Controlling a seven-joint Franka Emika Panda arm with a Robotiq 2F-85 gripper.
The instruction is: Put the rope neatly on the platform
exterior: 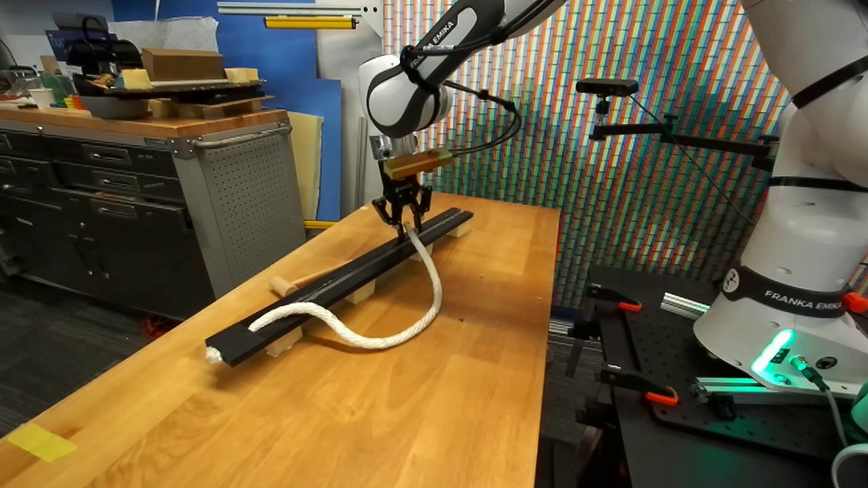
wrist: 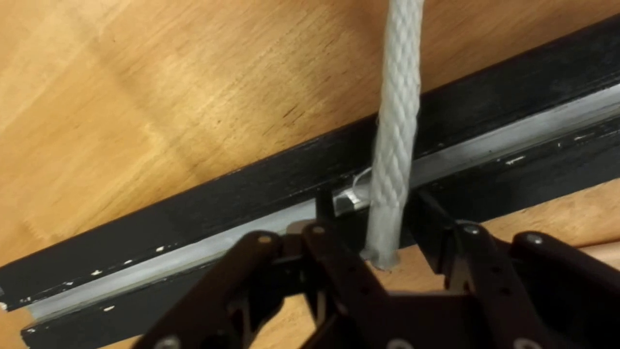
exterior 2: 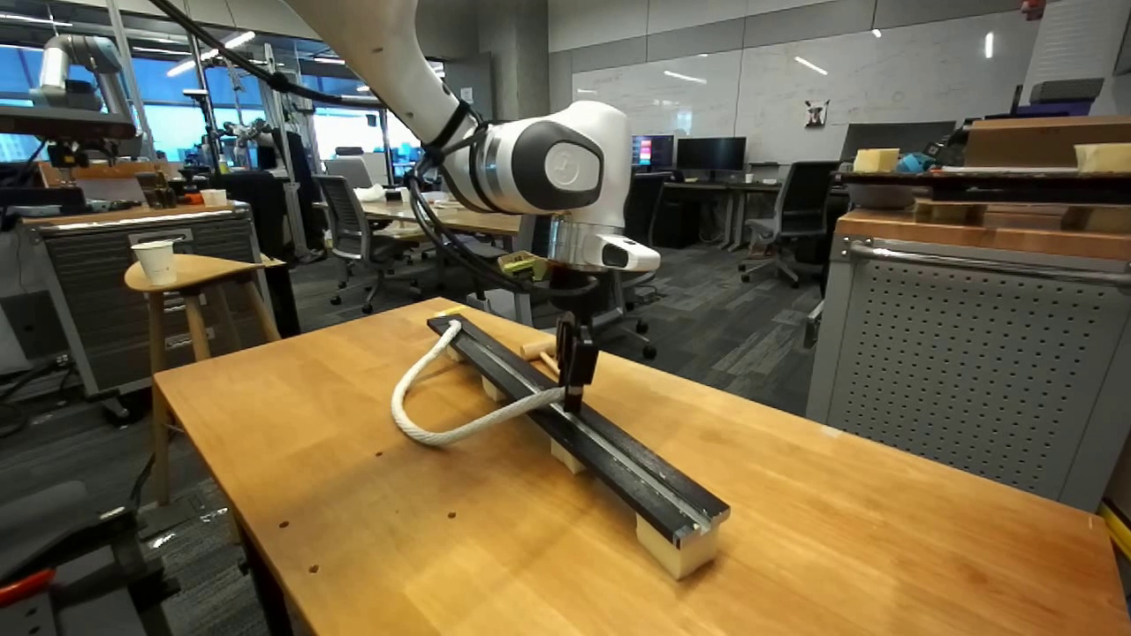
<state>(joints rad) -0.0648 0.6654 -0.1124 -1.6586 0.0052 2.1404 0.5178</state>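
Observation:
The platform point(exterior: 352, 275) is a long black bar with a pale groove along its top; it also shows in the wrist view point(wrist: 145, 233). The white rope point(exterior: 376, 341) meets the bar near its far-from-gripper end, where a frayed white tuft shows at the tip. Its middle bows out onto the tabletop, as an exterior view point(exterior 2: 433, 435) also shows. The rope's other end crosses over the bar. My gripper point(exterior: 409, 229) is partly open around that end, low over the bar; in the wrist view point(wrist: 373, 208) a gap shows between the left finger and the rope point(wrist: 399, 97).
Pale blocks point(exterior 2: 676, 546) raise the bar off the wooden tabletop point(exterior: 441, 407). A wooden mallet-like piece point(exterior: 283, 285) lies close behind the bar. Yellow tape point(exterior: 42, 442) marks a table corner. A grey cabinet point(exterior 2: 972, 380) stands beyond the table's edge.

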